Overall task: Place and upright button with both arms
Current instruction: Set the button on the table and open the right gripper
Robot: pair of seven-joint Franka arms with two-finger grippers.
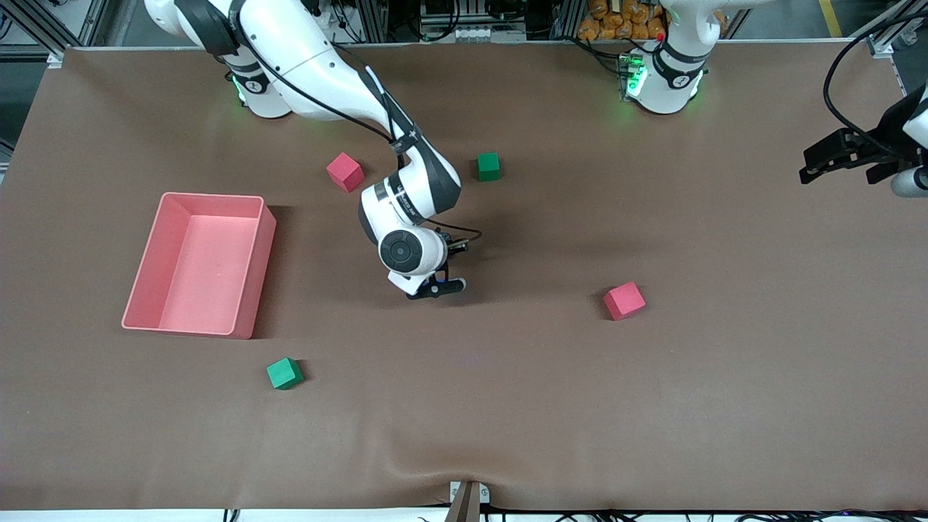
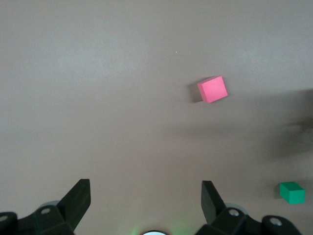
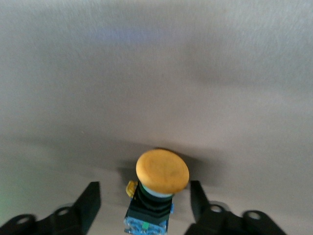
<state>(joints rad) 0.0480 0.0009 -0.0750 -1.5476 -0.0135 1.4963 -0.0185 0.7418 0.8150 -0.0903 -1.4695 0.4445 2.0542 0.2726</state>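
Low over mid-counter, the right pincer (image 3: pixel 142 205) straddles, fingers spread, the small orange-capped black push-button (image 3: pixel 156 191), best squeezed squarely on its body, while the left pincer (image 2: pixel 145 200) waits open at the counter's edge.

Button (image 3: pixel 161 188) between the spread fingers of the right claw (image 1: pixel 437 285), low over mid-surface (image 1: pixel 507 406). Bin (image 1: pixel 197 263) toward the right arm's end, one cube (image 1: pixel 284 373) nearer the camera. Left claw (image 1: pixel 826 161) raised over the left arm's end, waiting.
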